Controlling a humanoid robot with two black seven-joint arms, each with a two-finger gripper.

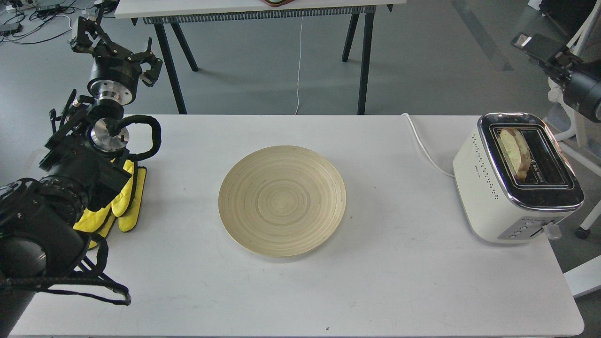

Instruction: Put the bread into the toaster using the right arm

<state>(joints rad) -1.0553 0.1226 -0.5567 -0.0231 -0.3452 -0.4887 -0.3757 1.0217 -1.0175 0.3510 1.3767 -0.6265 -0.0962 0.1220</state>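
Bread (515,153) half sunk in toaster (516,178); both tools' (535,44) states cannot be told.

The left arm (56,188) is built of thick black cylindrical segments, joined by silver metal rings. A padded black cable is looped beside one silver joint, and thinner black cables are strung along the lower links. Its left gripper (119,49) is made of black angular linkages. Of the right arm (570,75), only a black segment with the gripper at its end is seen.
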